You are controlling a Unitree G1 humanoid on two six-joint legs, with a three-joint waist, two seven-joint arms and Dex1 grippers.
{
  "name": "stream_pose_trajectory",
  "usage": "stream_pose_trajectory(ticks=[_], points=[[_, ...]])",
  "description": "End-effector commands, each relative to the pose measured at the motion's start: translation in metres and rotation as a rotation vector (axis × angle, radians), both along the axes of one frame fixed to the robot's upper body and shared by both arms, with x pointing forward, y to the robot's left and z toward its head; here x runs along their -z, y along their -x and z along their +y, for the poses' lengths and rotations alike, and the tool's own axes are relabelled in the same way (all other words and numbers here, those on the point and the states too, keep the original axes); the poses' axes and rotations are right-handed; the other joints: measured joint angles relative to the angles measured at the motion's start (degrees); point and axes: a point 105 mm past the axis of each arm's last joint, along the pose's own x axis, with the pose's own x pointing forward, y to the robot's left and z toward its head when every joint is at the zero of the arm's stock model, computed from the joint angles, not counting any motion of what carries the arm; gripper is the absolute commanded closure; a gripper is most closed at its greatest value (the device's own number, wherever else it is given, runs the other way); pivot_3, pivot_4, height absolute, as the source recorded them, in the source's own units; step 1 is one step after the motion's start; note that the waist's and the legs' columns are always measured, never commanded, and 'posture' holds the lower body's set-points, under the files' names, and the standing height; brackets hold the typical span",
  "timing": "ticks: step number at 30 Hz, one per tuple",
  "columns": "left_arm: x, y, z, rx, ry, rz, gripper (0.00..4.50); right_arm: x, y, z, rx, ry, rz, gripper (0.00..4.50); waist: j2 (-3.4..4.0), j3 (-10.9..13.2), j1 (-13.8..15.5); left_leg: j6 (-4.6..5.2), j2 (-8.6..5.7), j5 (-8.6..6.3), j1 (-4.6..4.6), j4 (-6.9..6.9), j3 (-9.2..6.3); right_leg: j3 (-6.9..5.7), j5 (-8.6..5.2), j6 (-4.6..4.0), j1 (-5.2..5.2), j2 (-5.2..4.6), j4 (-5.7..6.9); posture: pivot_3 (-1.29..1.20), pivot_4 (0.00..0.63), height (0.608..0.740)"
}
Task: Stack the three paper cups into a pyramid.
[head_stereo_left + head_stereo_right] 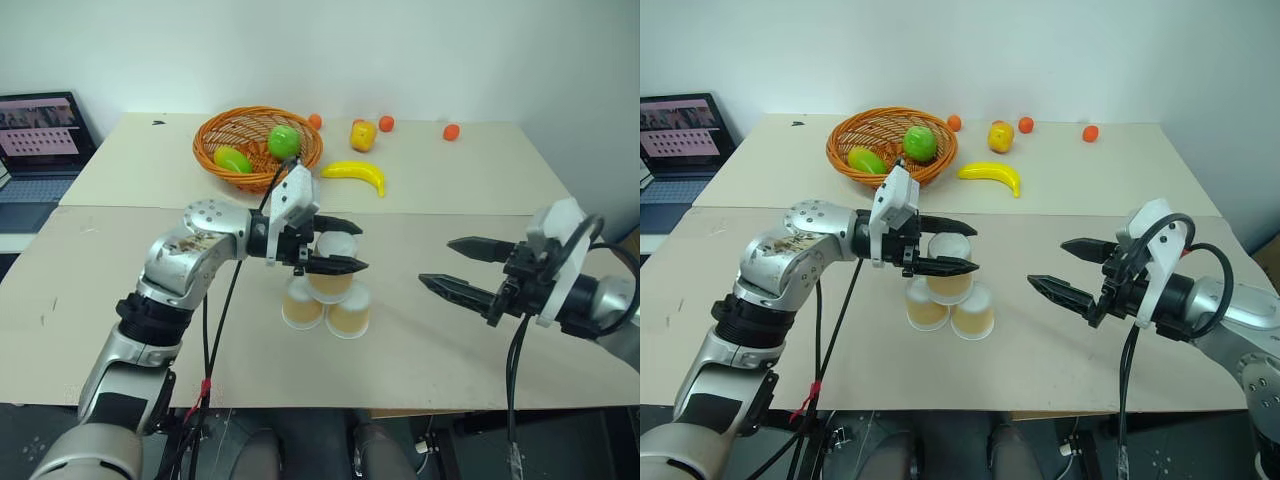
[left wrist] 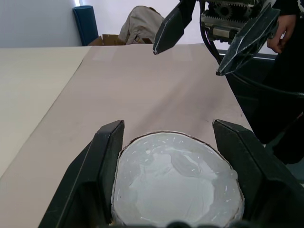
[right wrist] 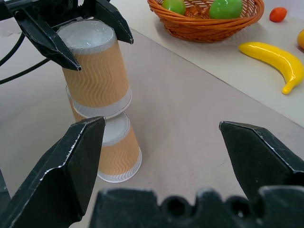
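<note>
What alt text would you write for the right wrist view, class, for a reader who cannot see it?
The left gripper clasps an upside-down paper cup set on two others, completing a small pyramid on the table. Beyond lie a fruit basket and a banana; the right gripper's open fingers frame the foreground.

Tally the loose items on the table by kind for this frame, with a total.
Paper cups: 3, one clamped in the left gripper atop the two base cups
Green fruits in basket: 2
Banana: 1
Small orange fruits: 3
Yellow-red fruit: 1
Basket: 1
Total: 11
</note>
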Motion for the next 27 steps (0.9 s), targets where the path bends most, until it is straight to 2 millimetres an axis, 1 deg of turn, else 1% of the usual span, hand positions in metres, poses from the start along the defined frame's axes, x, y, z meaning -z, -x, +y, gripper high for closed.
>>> stream_pose_trajectory(ticks=[1, 2, 3, 6, 9, 11, 13, 16, 19, 21, 23, 24, 26, 27], points=[[-0.008, 0.006, -0.001, 0.021, 0.022, -0.023, 0.63, -0.013, 0.0, -0.001, 0.001, 0.005, -0.058, 0.0, 0.0, 0.0, 0.0, 0.0, 0.0, 0.0, 0.0, 0.0, 0.0, 0.0, 0.0, 0.0, 0.0, 0.0, 0.0, 0.0, 0.15, 0.737], [-0.008, 0.006, -0.001, 0.021, 0.025, -0.02, 0.27, -0.013, 0.0, -0.001, 0.001, 0.005, -0.059, 0.0, 0.0, 0.0, 0.0, 0.0, 0.0, 0.0, 0.0, 0.0, 0.0, 0.0, 0.0, 0.0, 0.0, 0.0, 0.0, 0.0, 0.15, 0.737], [-0.008, 0.007, -0.002, 0.021, 0.026, -0.019, 0.08, -0.013, 0.0, -0.002, 0.001, 0.005, -0.059, 0.0, 0.0, 0.0, 0.0, 0.0, 0.0, 0.0, 0.0, 0.0, 0.0, 0.0, 0.0, 0.0, -0.01, 0.0, 0.0, 0.0, 0.15, 0.737], [-0.01, 0.006, -0.002, 0.013, 0.033, -0.021, 0.08, -0.013, 0.0, -0.002, -0.001, 0.008, -0.058, 0.0, 0.0, 0.0, 0.0, 0.0, 0.01, 0.0, 0.0, 0.0, 0.0, 0.0, 0.0, 0.0, -0.01, 0.0, 0.0, 0.0, 0.15, 0.737], [-0.016, 0.003, -0.001, 0.001, 0.044, -0.035, 0.08, -0.013, 0.0, -0.002, -0.003, 0.008, -0.056, 0.0, 0.0, 0.0, 0.0, 0.0, 0.0, 0.0, 0.0, 0.0, 0.0, 0.0, 0.0, 0.0, 0.0, 0.0, 0.0, 0.0, 0.15, 0.737], [-0.03, -0.002, 0.001, -0.028, 0.078, -0.045, 0.08, -0.012, 0.0, -0.002, -0.004, 0.008, -0.054, 0.0, 0.0, 0.0, 0.0, 0.0, 0.0, 0.0, 0.0, 0.0, 0.0, 0.0, 0.0, 0.0, 0.0, 0.0, 0.0, 0.0, 0.15, 0.737], [-0.057, -0.013, 0.006, -0.084, 0.157, -0.05, 0.08, -0.012, 0.0, -0.003, -0.005, 0.008, -0.053, 0.0, -0.01, 0.0, 0.0, 0.0, 0.0, 0.0, -0.01, 0.02, -0.01, -0.02, 0.0, 0.0, -0.01, 0.0, 0.01, 0.0, 0.15, 0.737], [-0.081, -0.022, 0.012, -0.131, 0.223, -0.051, 0.08, -0.012, -0.001, -0.003, -0.007, 0.008, -0.051, 0.0, 0.0, 0.0, 0.0, 0.0, -0.01, 0.0, -0.02, 0.06, -0.03, -0.03, -0.02, 0.05, 0.0, 0.0, 0.02, 0.0, 0.15, 0.737], [-0.113, -0.023, 0.022, -0.159, 0.296, -0.046, 0.08, -0.012, -0.003, -0.003, -0.011, 0.012, -0.05, 0.0, 0.0, 0.0, -0.2, 0.01, -0.01, 0.0, -0.01, 0.04, -0.02, -0.02, -0.02, 0.05, 0.0, 0.0, 0.0, 0.0, 0.15, 0.737], [-0.125, -0.024, 0.027, -0.182, 0.346, -0.027, 0.08, -0.012, -0.005, -0.003, -0.016, 0.012, -0.05, 0.0, 0.0, 0.0, -0.3, 0.01, 0.0, 0.0, -0.01, 0.03, -0.02, -0.02, -0.02, 0.05, -0.01, 0.0, 0.0, 0.0, 0.15, 0.737], [-0.13, -0.026, 0.032, -0.204, 0.369, -0.021, 0.08, -0.012, -0.006, -0.003, -0.019, 0.013, -0.05, 0.0, 0.0, 0.0, -0.3, 0.01, 0.0, 0.0, 0.0, 0.03, -0.01, -0.02, -0.02, 0.05, 0.0, 0.0, 0.01, 0.0, 0.15, 0.737], [-0.127, -0.03, 0.038, -0.246, 0.372, -0.014, 0.08, -0.013, -0.007, -0.003, -0.021, 0.013, -0.05, 0.0, 0.0, 0.0, -0.3, 0.01, 0.0, 0.0, 0.0, 0.03, -0.02, -0.02, -0.02, 0.05, -0.01, 0.0, 0.02, 0.0, 0.15, 0.737], [-0.119, -0.037, 0.048, -0.318, 0.357, -0.007, 0.08, -0.012, -0.008, -0.004, -0.024, 0.014, -0.047, 0.0, 0.01, 0.0, -0.2, 0.01, 0.0, 0.0, 0.01, 0.03, -0.04, -0.03, -0.02, 0.04, -0.01, 0.0, 0.04, 0.0, 0.15, 0.737], [-0.107, -0.04, 0.06, -0.377, 0.327, -0.019, 0.08, -0.012, -0.008, -0.005, -0.025, 0.016, -0.043, 0.0, 0.03, 0.0, -0.4, 0.0, 0.0, 0.0, 0.02, 0.03, -0.03, -0.02, -0.01, 0.04, 0.0, 0.0, 0.05, 0.0, 0.15, 0.737]])
